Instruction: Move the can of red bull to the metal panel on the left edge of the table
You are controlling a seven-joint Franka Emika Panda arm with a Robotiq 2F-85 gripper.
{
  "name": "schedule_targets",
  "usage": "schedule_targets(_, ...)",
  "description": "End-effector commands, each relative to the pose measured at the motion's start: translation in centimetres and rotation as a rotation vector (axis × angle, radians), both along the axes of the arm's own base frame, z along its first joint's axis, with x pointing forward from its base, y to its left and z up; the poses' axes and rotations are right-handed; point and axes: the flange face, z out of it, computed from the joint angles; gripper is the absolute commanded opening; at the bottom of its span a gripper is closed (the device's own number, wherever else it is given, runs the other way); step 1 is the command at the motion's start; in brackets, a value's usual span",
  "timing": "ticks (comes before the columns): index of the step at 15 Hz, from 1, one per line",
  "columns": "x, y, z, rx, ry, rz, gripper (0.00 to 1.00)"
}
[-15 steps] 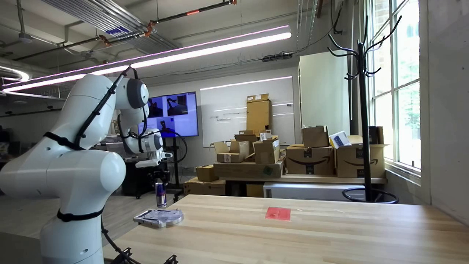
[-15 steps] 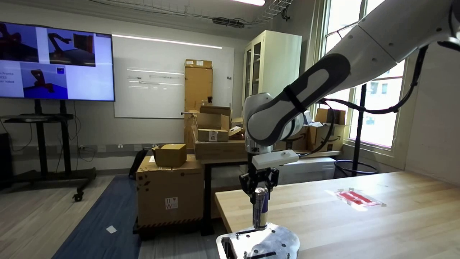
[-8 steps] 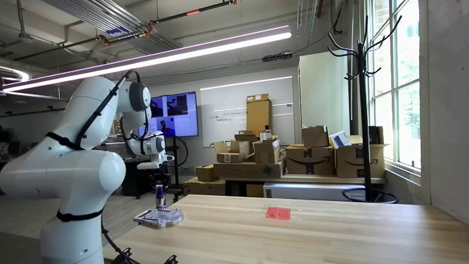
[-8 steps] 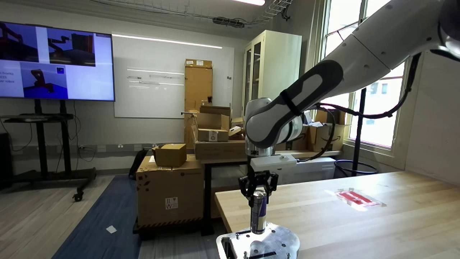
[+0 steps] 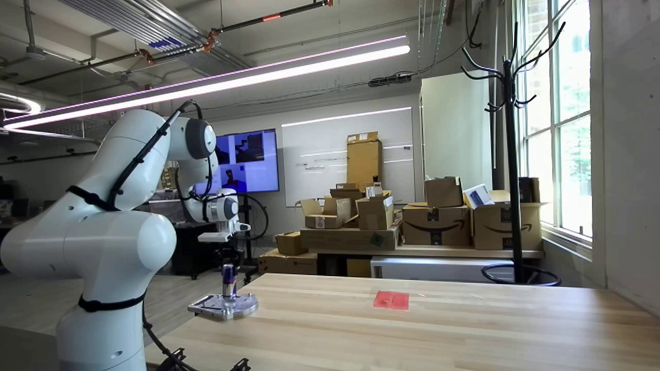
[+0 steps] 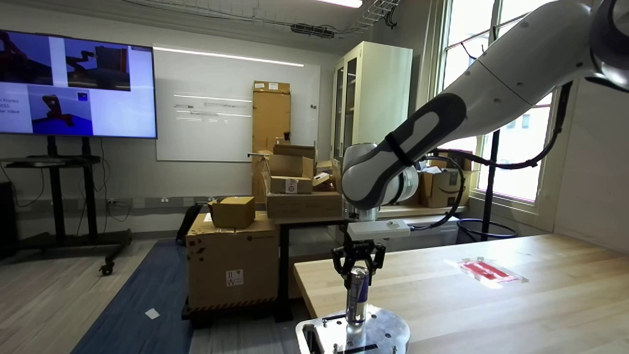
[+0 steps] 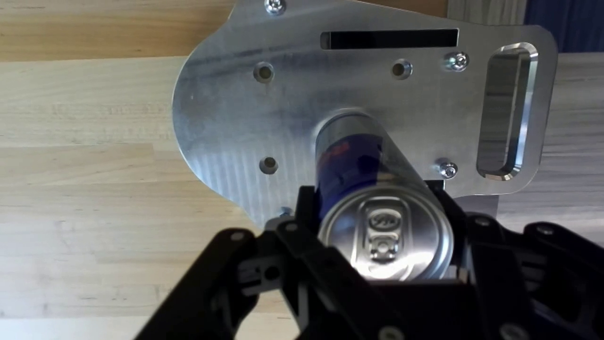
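Observation:
The can of red bull (image 5: 229,281) is slim, dark blue and silver, and stands upright in my gripper. It also shows in an exterior view (image 6: 357,297) and, from above with its silver lid, in the wrist view (image 7: 384,231). My gripper (image 6: 358,281) is shut on the can's upper part, with one black finger on each side in the wrist view (image 7: 375,200). The metal panel (image 5: 214,307) is a flat silver plate with holes and slots, also seen in an exterior view (image 6: 381,334) and the wrist view (image 7: 226,108). The can's base is at the panel's middle; I cannot tell whether it touches.
The panel lies at the edge of the wooden table (image 5: 438,330) and overhangs it on its slotted side. A flat red object (image 5: 391,300) lies farther along the table. Screw heads (image 7: 457,61) stick up from the panel. Cardboard boxes (image 6: 233,265) stand beyond the table.
My gripper has come down with the can, which went from above the panel to its surface. In the last half second both also shifted slightly right in both exterior views.

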Motion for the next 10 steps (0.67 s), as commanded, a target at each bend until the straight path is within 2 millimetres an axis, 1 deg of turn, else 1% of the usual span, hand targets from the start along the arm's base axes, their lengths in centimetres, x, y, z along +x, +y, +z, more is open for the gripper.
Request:
schedule_targets(1,-0.07,-1.23,-0.37,0.025,-0.006,-0.005,0.33)
schedule_targets(3,-0.24,-1.60,-0.74,0.026,-0.003,-0.013,0.33)
schedule_targets(6,-0.29,-1.58,-0.72,0.028,-0.002,-0.016,0.33)
schedule_targets(7,-0.25,-1.56,-0.76,0.025,-0.001,-0.018,0.83)
schedule_targets(8,-0.33,-1.56,-0.71,0.021,0.002,-0.020,0.85)
schedule_targets(9,-0.46,-1.56,-0.63,0.023,0.005,-0.019,0.91)
schedule_targets(10,-0.68,-1.57,-0.45,0.020,0.004,-0.019,0.99)
